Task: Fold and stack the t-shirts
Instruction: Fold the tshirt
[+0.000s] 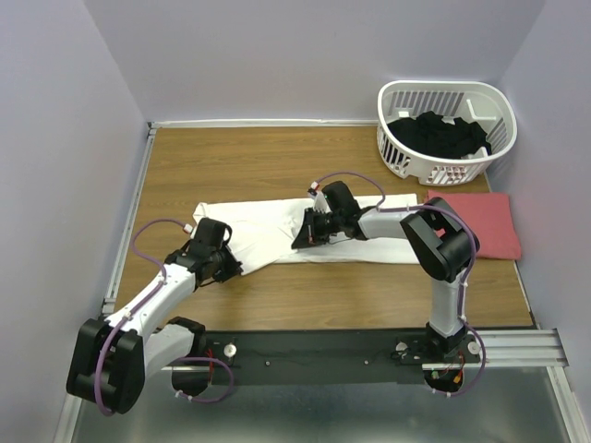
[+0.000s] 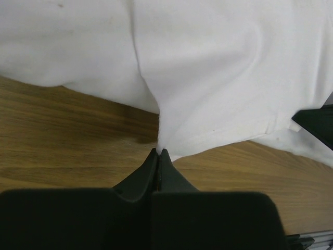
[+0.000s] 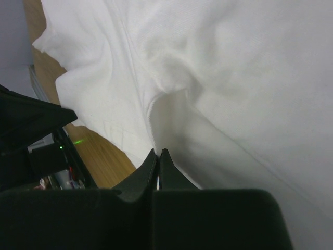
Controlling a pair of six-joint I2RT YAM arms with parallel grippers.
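A white t-shirt (image 1: 277, 229) lies in a long folded strip across the middle of the table. My left gripper (image 1: 224, 268) sits at its near left edge, shut on a pinch of white cloth (image 2: 171, 140) that rises from the fingertips (image 2: 158, 152). My right gripper (image 1: 305, 238) is over the middle of the strip, shut on a fold of the same t-shirt (image 3: 218, 78), the cloth pulled up at its tips (image 3: 157, 152). A salmon-red t-shirt (image 1: 480, 221) lies folded flat at the right, behind the right arm.
A white slatted basket (image 1: 447, 129) with dark clothes inside stands at the back right corner. Grey walls close the table on three sides. A metal rail (image 1: 369, 349) runs along the near edge under both arm bases.
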